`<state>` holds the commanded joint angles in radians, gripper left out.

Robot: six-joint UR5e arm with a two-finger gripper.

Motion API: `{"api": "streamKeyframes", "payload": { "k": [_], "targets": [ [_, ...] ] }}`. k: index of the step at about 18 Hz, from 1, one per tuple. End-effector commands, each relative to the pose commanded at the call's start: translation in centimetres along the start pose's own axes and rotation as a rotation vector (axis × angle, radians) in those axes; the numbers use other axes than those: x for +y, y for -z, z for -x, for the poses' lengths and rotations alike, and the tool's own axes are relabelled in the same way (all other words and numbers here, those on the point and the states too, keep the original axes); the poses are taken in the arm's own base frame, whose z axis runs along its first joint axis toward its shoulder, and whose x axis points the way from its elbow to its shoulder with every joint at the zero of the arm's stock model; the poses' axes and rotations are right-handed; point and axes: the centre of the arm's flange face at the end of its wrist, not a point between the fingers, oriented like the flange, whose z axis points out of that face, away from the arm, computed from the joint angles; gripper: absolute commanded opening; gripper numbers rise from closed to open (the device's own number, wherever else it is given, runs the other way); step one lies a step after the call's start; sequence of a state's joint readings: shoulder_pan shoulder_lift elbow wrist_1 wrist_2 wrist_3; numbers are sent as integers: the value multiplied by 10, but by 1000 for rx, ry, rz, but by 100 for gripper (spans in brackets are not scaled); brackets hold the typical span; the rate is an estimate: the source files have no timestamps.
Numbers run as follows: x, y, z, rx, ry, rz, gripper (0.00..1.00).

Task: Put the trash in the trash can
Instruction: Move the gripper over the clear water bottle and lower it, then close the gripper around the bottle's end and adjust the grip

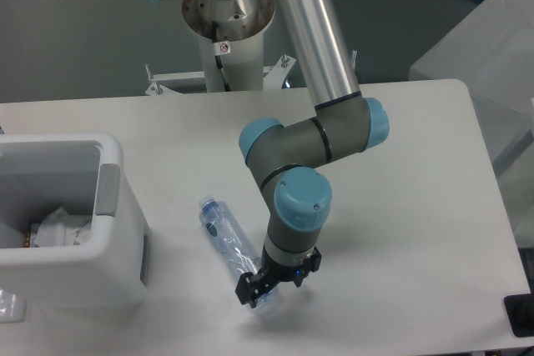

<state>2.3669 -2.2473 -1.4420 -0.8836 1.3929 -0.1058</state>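
Your hand (259, 290) sits low over the bottle's (227, 241) near end — no grip yet — bin (71, 231) far left.

A white table (400, 206) bears bottle (227, 237) and bin (117, 231).

No text can be read; the robot base (227, 14) sticker (223, 47) is too small

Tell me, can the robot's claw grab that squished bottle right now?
Probably yes. The gripper is still just above the near end of the bottle, which lies flat on the table with nothing on top of it. The jaws have not shut on it yet.
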Motion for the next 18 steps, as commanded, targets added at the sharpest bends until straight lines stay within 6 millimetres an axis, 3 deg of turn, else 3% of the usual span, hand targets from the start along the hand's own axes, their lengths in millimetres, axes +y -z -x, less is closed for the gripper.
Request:
{"api": "streamKeyframes", "payload": {
  "k": [13,18],
  "targets": [
    [6,-28,-5,-44,-17,34,100],
    [5,-29,-7,-44,-20,34,100]
  ]
}}
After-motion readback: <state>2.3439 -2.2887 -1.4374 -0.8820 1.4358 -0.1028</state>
